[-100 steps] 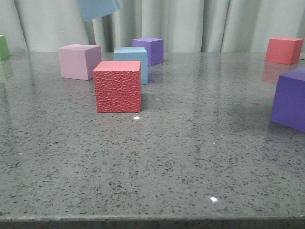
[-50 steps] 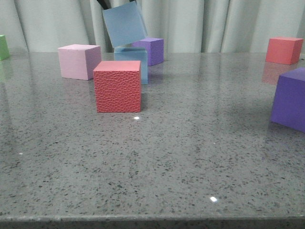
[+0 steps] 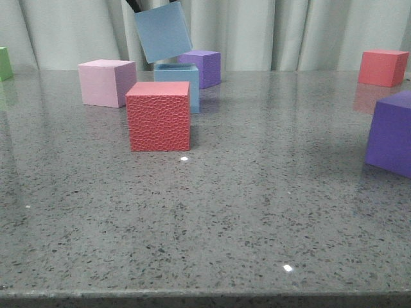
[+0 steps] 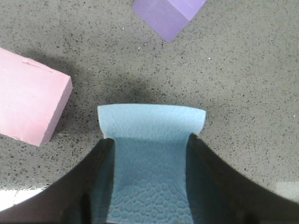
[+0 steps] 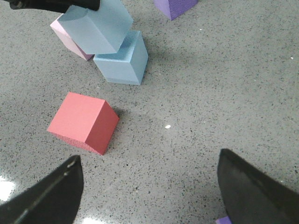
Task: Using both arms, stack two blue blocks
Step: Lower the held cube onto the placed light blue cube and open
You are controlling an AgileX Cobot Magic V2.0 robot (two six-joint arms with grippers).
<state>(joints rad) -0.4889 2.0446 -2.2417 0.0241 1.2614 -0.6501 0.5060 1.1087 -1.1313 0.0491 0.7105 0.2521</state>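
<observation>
My left gripper point(image 4: 149, 140) is shut on one pale blue block point(image 4: 152, 123) and holds it tilted in the air. In the front view this block point(image 3: 164, 32) hangs just above the second blue block point(image 3: 177, 80) and a little to its left; only a black finger point(image 3: 133, 5) shows at the top edge. The second block stands on the table behind the red textured cube point(image 3: 158, 115). Both blocks show in the right wrist view, the held one point(image 5: 98, 25) over the standing one point(image 5: 122, 63). My right gripper point(image 5: 149, 161) is open and empty over bare table, nearer than the red cube point(image 5: 84, 122).
A pale pink cube point(image 3: 106, 82) stands left of the blue blocks, and a purple cube point(image 3: 202, 66) behind them. Another purple cube point(image 3: 392, 131) is at the right edge, a red cube point(image 3: 382, 67) at the far right, a green cube point(image 3: 5, 63) at the far left. The grey speckled table point(image 3: 257, 212) bears them all.
The held blue block came down from the top of the front view to just above the standing blue block, then shifted slightly left. The other cubes have not moved.
</observation>
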